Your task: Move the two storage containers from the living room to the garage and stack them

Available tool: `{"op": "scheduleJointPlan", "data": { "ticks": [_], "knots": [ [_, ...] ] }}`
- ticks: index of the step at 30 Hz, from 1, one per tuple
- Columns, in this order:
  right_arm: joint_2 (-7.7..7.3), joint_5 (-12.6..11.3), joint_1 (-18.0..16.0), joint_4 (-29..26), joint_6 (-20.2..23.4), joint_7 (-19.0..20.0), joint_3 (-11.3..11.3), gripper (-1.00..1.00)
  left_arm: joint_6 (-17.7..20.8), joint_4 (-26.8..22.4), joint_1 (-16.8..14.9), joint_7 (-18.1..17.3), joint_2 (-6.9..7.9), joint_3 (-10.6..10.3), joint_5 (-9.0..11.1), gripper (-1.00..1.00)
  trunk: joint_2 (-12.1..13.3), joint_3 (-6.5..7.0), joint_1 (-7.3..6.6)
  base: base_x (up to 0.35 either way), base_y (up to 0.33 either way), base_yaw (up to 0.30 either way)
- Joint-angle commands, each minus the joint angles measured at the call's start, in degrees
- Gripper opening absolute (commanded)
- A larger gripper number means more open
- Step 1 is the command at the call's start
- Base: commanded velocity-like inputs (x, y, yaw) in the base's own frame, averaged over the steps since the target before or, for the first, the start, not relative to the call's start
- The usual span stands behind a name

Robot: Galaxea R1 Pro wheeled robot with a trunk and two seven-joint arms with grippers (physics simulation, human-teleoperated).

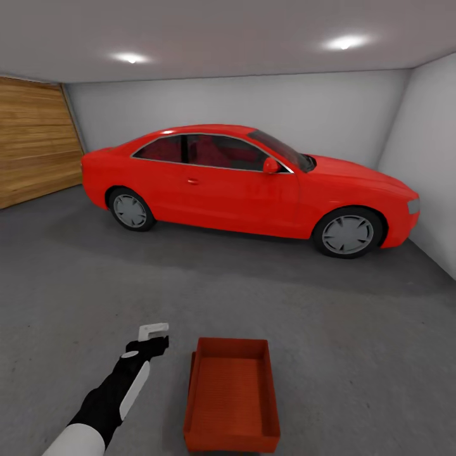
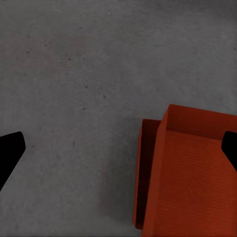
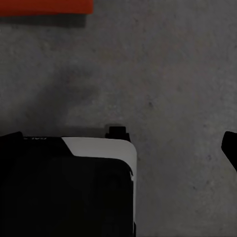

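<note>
The two storage containers stand stacked on the grey concrete floor (image 1: pixel 329 329) of the garage, close in front of me. The upper orange-red container (image 1: pixel 233 392) sits open-topped, shifted slightly right on the lower container (image 1: pixel 190 386), whose left wall sticks out beneath it. The left wrist view shows the same upper container (image 2: pixel 192 182) and lower container (image 2: pixel 142 173). My left gripper (image 1: pixel 154 332) hovers just left of the stack, open and empty, and its dark fingertips (image 2: pixel 10 153) stand far apart. My right gripper (image 3: pixel 118 143) is open over bare floor, with an orange container edge (image 3: pixel 44 6) beyond it.
A red two-door car (image 1: pixel 253 183) is parked across the garage behind the stack. The wooden plank door (image 1: pixel 31 145) fills the left wall and white walls (image 1: pixel 424 158) close the back and right. My own black-and-white base (image 3: pixel 74 187) shows under the right arm.
</note>
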Motion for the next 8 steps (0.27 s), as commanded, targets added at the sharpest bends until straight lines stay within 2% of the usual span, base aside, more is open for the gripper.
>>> {"op": "scheduleJointPlan", "data": {
  "ticks": [1, 8],
  "knots": [
    [0.02, 0.13, -0.11, 0.17, -0.13, -0.06, -0.03, 1.0, 0.22, -0.08, -0.06, 0.57, 0.08, -0.34, 0.6, 1.0, -0.13, -0.13, 0.04, 0.0, 0.0, 0.0],
    [1.08, 0.06, -0.1, 0.17, -0.09, 0.05, -0.06, 1.0, 0.24, -0.11, -0.07, 0.86, 0.12, -0.34, 0.6, 1.0, -0.13, -0.13, 0.04, 0.0, 0.0, 0.0]
  ]
}}
